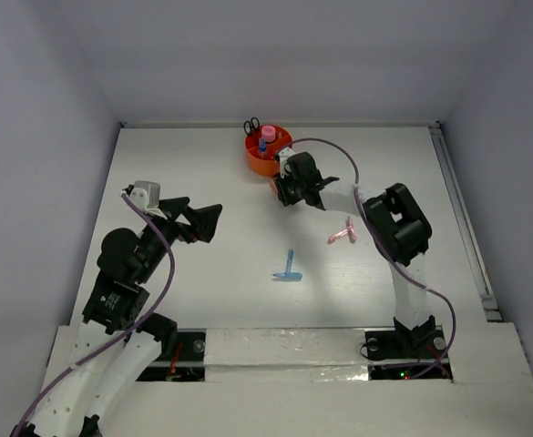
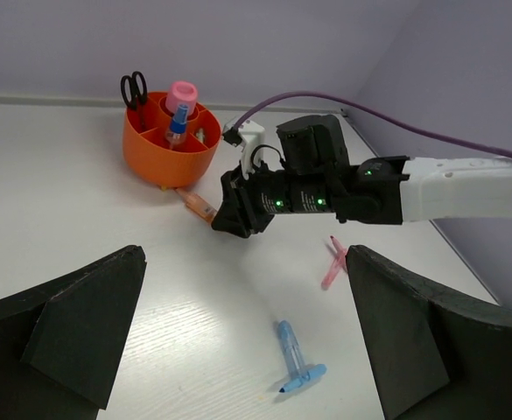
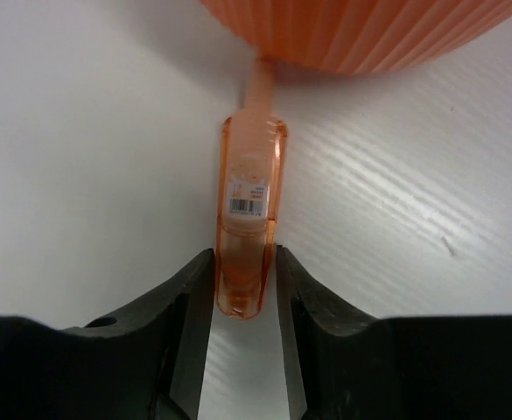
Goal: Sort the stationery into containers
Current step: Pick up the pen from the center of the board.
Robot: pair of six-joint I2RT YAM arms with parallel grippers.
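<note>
Right hand [image 3: 245,262] is narrow, around but not yet gripping the near end of the orange pen [image 3: 248,188]. It lies flat on the tabletop [image 3: 80,131], long way pointing to 12 o'clock, far tip touching the orange tub [image 3: 369,35]. Left hand [image 2: 245,254] is wide, holding nothing, much farther off.

A white table [image 1: 202,182] with a faint wood grain fills the middle of the overhead view. It is boxed in by pale lavender walls: the back wall [image 1: 275,55] across the top, the left wall [image 1: 29,182] and the right wall [image 1: 512,137] at the frame's edges. A thin metal rail [image 1: 462,218] runs down the table's right side, slanting toward the lower right, and a white board [image 1: 275,346] with a glossy strip lies across the bottom.
</note>
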